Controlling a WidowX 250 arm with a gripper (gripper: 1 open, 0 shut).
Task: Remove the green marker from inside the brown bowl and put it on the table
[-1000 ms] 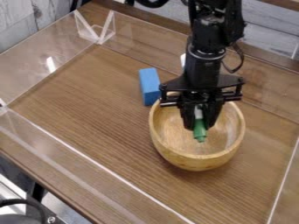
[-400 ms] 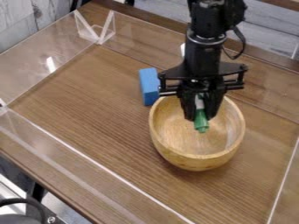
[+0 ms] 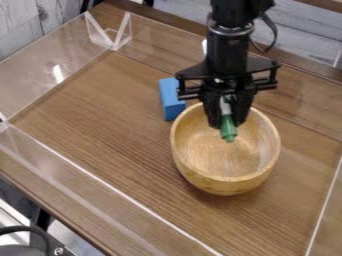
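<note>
The brown bowl point(image 3: 227, 153) sits on the table point(image 3: 107, 130), right of centre. My gripper point(image 3: 227, 113) hangs straight down over the bowl, shut on the green marker point(image 3: 229, 125). The marker points down and a little tilted, its green lower end hanging above the bowl's inside, clear of the bowl's floor. The upper part of the marker is hidden between the fingers.
A blue rectangular block point(image 3: 170, 97) lies just left of the bowl, almost touching its rim. Low clear acrylic walls point(image 3: 40, 150) border the table, with a clear stand point(image 3: 110, 33) at the back left.
The gripper has risen with the marker, lifting its green end up from the bowl's floor, and shifted slightly left and back. The bowl and block have stayed put.
</note>
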